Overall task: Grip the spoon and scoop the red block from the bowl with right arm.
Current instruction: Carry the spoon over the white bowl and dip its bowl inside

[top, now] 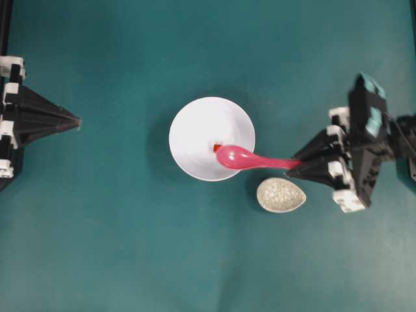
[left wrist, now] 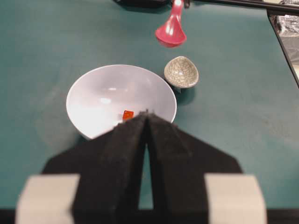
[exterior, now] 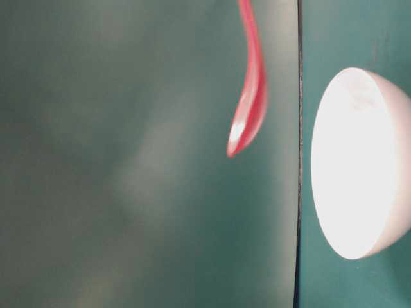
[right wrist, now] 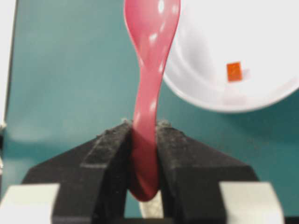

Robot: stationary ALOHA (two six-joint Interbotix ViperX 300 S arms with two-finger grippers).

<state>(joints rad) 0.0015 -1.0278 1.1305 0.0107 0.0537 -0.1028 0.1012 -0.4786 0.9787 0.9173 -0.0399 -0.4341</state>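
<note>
Spoon (right wrist: 148,93) being clamped by its handle in right jaws (right wrist: 142,135), scoop hanging above bowl (top: 212,138) rim. Red block (right wrist: 234,71) lying inside bowl on green surface (top: 97,247). Crackle dish (top: 281,195) sitting just beside. Left jaws (left wrist: 147,116) pressing together, holding nothing.

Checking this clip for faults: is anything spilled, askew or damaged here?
Nothing stands out. The red block sits inside the bowl, which is upright. The right tool is shut on the spoon by its handle, scoop raised clear above the table. The small crackle dish stands apart beside the bowl.
</note>
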